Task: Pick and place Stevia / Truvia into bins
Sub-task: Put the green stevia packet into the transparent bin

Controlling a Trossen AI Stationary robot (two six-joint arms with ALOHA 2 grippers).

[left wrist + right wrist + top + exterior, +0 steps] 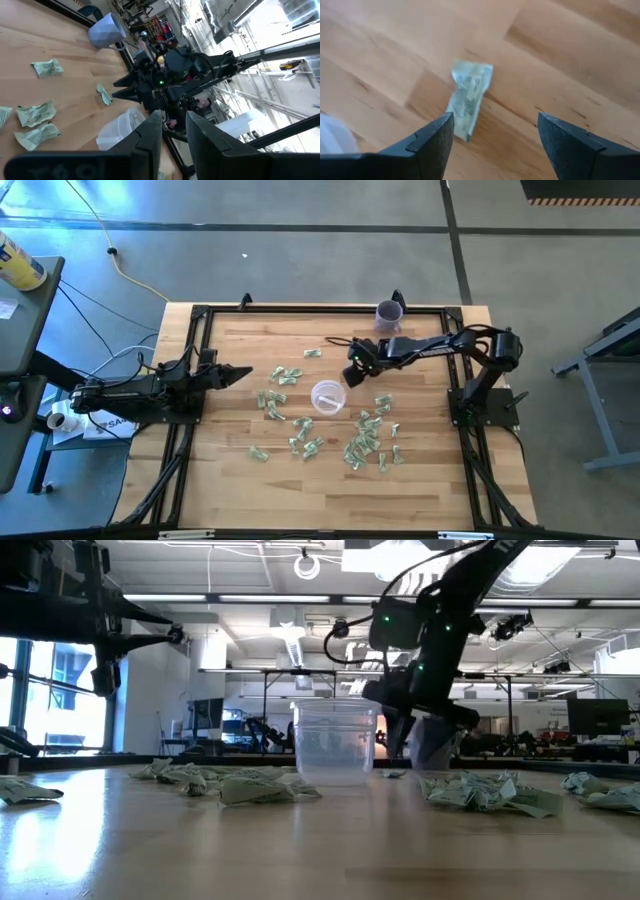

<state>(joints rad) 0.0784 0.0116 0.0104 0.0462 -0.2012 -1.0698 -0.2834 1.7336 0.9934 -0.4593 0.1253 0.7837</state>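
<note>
Sachets, pale green and white paper, lying scattered across wooden desk; round clear plastic cup with a white strip-like thing in it. Right gripper hovering open over 1 sachet; left gripper waiting aside, part-closed, empty.

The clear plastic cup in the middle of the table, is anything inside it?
The clear plastic cup has a white strip-like thing in it, seen from above, but looks empty from the side. Its very bottom is hard to make out.
</note>
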